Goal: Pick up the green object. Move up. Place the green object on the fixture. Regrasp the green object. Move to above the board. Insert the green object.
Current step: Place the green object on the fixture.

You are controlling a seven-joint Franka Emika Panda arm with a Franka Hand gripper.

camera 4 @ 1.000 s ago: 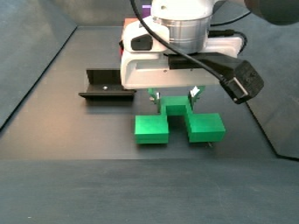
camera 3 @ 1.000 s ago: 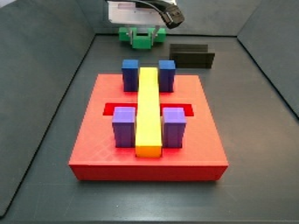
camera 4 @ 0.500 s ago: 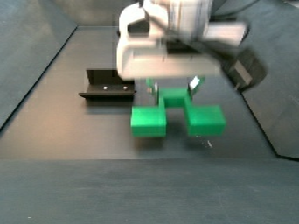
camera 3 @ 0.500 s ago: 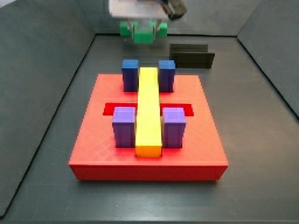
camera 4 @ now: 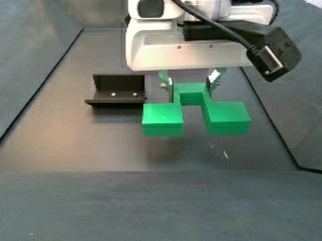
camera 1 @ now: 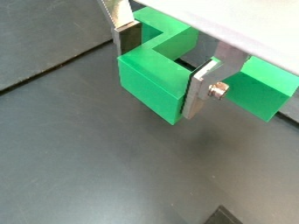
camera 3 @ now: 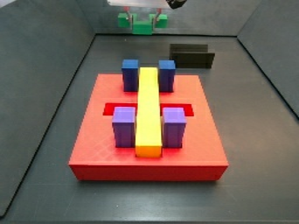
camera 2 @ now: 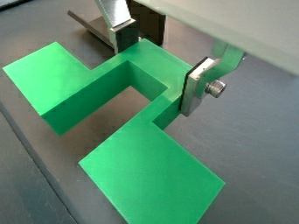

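Observation:
The green object (camera 4: 189, 111) hangs above the dark floor, its shadow beneath it, with the gripper (camera 4: 187, 87) shut on its middle stem. In both wrist views the silver fingers (camera 1: 201, 91) (camera 2: 198, 85) press on either side of the green stem (camera 1: 163, 66) (camera 2: 135, 74). In a side view the green object (camera 3: 142, 24) shows whole near the top edge, under the gripper (camera 3: 142, 12). The fixture (camera 4: 116, 92) (camera 3: 191, 56) stands on the floor beside the green object. The red board (camera 3: 147, 131) carries blue and purple blocks and a yellow bar.
The yellow bar (camera 3: 149, 109) runs along the board's middle between two blue blocks (camera 3: 131, 73) and two purple blocks (camera 3: 124, 126). Grey walls enclose the dark floor (camera 4: 113, 179). A black cable (camera 4: 251, 42) loops beside the gripper.
The gripper has risen with the green object, lifting it off the floor. In a side view it has climbed to the top edge.

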